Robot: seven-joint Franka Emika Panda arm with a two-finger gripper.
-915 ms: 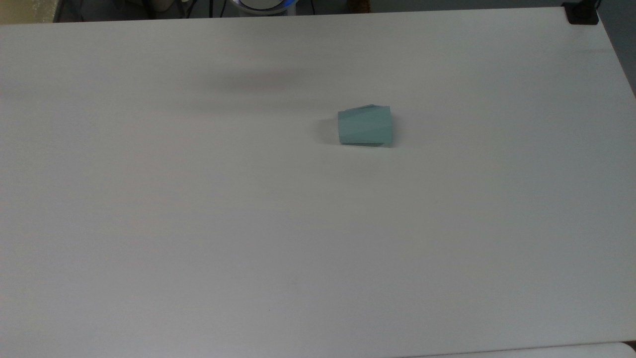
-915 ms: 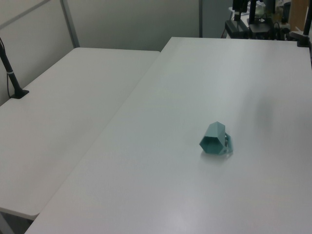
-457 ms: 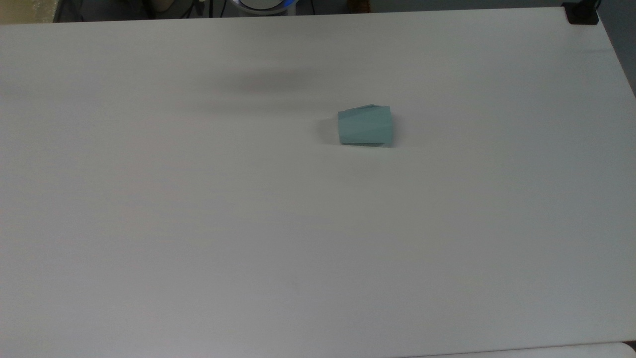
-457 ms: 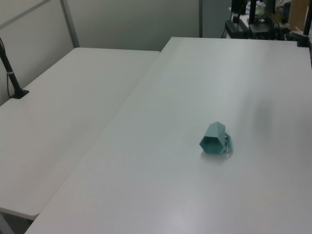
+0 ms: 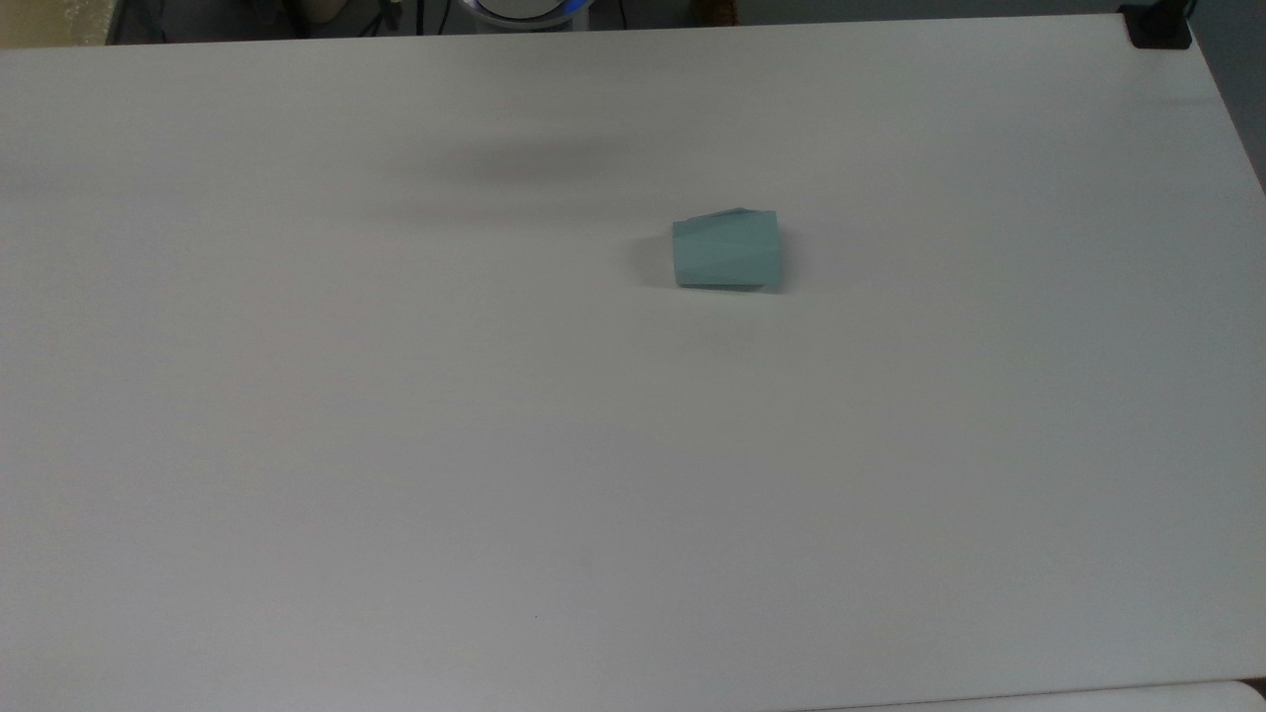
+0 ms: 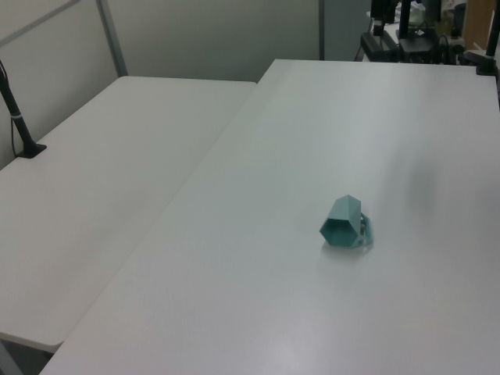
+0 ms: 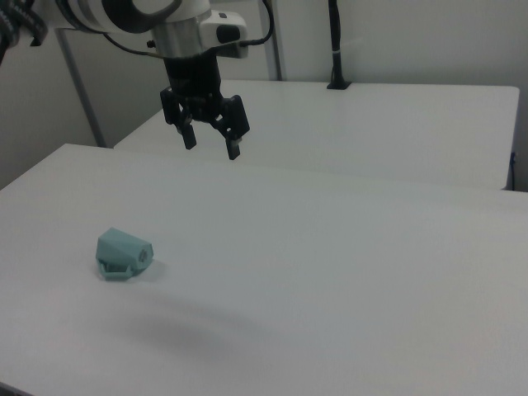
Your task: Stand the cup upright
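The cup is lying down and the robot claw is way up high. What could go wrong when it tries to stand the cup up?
The cup lies on its side on the smooth table, so a nudge from the gripper might make it slide or roll instead of being caught. Its faceted, tapering body could slip out of the open fingers. The handle lies low against the table, so it might catch as the cup is tipped up.

The arm (image 7: 124, 12) above the gripper (image 7: 211, 145) was cut off by the right view's top edge; the cup's (image 5: 727, 250) handle was visible low against the table.
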